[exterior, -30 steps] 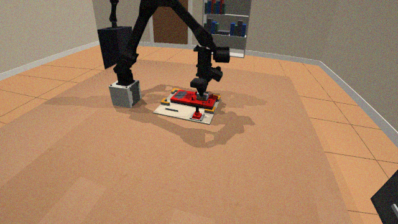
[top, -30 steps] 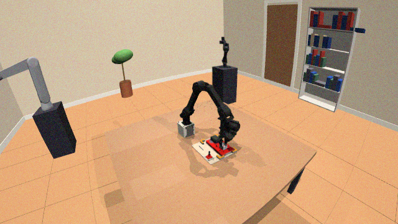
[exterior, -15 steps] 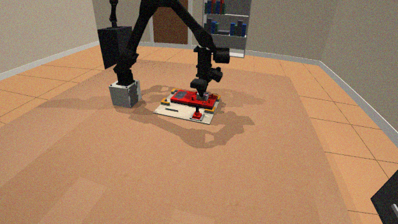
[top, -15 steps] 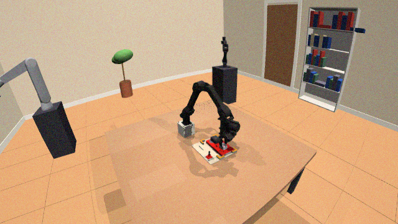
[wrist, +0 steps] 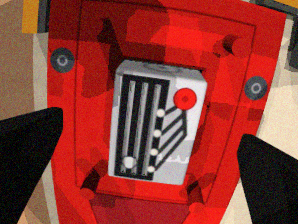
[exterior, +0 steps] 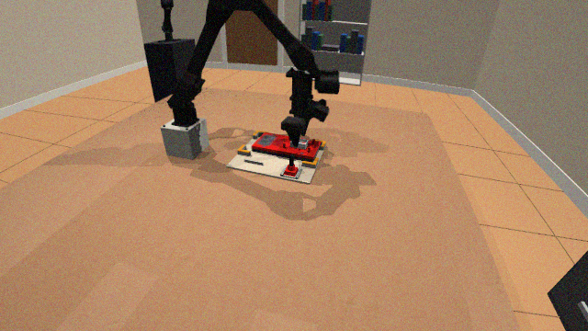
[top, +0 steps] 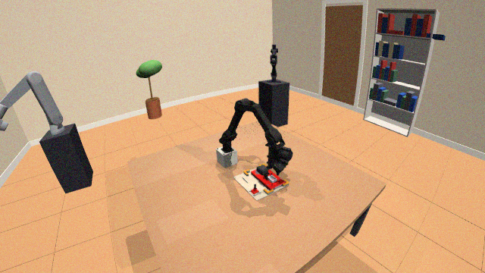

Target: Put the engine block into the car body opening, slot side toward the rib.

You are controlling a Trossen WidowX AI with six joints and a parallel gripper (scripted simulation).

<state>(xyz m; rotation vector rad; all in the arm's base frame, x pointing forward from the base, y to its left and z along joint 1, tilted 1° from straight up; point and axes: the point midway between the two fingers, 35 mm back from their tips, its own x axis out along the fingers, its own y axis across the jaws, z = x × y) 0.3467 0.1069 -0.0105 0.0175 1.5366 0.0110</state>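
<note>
The engine block (top: 272, 177) (exterior: 302, 143) (wrist: 157, 125) is a light grey box with black slots and a red round cap. It stands in the opening of the red car body (top: 278, 184) (exterior: 276, 150) (wrist: 65, 165), turned slightly against the opening's edges in the wrist view. Its slots lie on the left side there. Its top stands above the surrounding red surface; whether it is fully down cannot be told. My gripper (top: 277, 171) (exterior: 295, 143) (wrist: 152, 132) is open above the car body, its black fingers spread on both sides of the block with gaps. I cannot make out the rib.
A pale board (top: 246, 186) (exterior: 268, 167) lies under the car body, with orange corner brackets (top: 268, 191) (exterior: 243, 151) around it. A small red part with an upright black stick (top: 255, 189) (exterior: 291, 169) stands near the board's edge. Red pegs (wrist: 239, 45) rise near the block.
</note>
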